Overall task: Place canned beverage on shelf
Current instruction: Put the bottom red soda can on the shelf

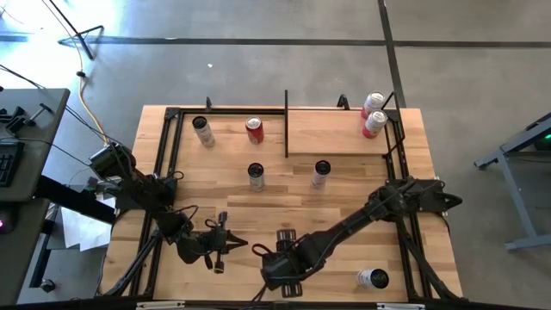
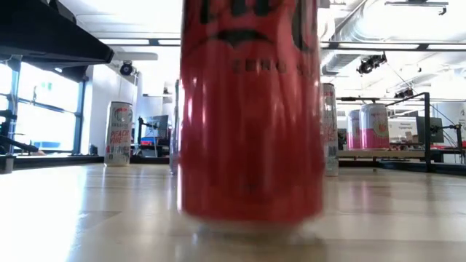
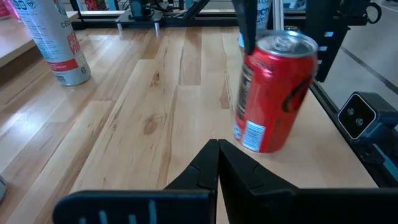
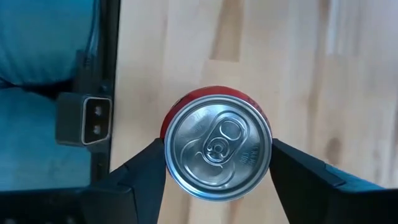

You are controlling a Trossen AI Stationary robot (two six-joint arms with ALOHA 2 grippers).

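Straddling the red can [image 4: 216, 143] from above, the right end effector [image 4: 217, 163] sat clamped around it.

A grey concrete floor [image 1: 258, 69] crossed by dark lines surrounds the planked wooden worktop [image 1: 284, 198]. Tall windows [image 2: 44, 109] glow at one side of the room under white ceiling light strips [image 2: 138, 41]; what may be ductwork [image 2: 364, 29] runs overhead.

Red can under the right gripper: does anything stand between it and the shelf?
Yes. A pale can stands on the table roughly on the straight line from the red can to the shelf.
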